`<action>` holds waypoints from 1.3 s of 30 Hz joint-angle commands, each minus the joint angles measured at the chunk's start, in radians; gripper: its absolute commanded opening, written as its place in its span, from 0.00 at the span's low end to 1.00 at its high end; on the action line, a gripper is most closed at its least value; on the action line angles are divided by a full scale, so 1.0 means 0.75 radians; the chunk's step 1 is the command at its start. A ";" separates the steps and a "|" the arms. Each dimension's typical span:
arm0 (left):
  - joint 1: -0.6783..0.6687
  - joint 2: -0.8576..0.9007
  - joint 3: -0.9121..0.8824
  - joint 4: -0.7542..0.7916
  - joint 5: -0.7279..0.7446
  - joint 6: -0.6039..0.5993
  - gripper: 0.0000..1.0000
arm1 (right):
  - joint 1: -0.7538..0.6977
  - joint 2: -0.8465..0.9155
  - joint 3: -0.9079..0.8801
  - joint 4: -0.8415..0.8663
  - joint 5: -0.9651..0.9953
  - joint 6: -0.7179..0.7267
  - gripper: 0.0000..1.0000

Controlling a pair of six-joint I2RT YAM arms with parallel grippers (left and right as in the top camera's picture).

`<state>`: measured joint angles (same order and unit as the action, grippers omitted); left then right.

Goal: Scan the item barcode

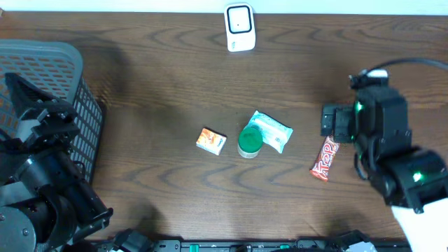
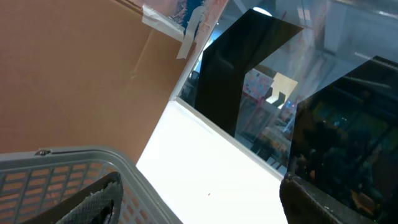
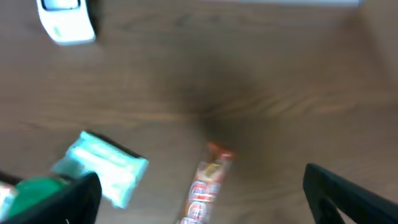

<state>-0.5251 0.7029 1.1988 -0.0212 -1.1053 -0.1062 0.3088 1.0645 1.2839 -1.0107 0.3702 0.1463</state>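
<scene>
A red candy bar (image 1: 325, 159) lies on the dark wooden table at the right. My right gripper (image 3: 205, 200) hangs open above it, and in the right wrist view the bar (image 3: 204, 186) shows blurred on the table between the two dark fingers, untouched. The white barcode scanner (image 1: 239, 27) stands at the table's far edge, also seen as the white scanner (image 3: 65, 18) in the right wrist view. My left gripper (image 2: 205, 205) is open and empty, tilted upward beside the basket rim (image 2: 74, 155), away from the items.
Mid-table lie a small orange box (image 1: 211, 141), a green-lidded jar (image 1: 250, 142) and a teal-and-white packet (image 1: 271, 131). A grey mesh basket (image 1: 49, 63) fills the left edge, with the left arm (image 1: 42, 182) in front of it.
</scene>
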 commanded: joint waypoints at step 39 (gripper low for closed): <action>0.007 -0.145 -0.008 0.006 -0.003 -0.041 0.81 | 0.321 0.872 -0.219 -0.537 -0.086 0.970 0.81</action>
<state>-0.5251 0.5957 1.1988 -0.0196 -1.1053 -0.1310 0.5583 1.6669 1.1587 -1.4136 0.3260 0.7162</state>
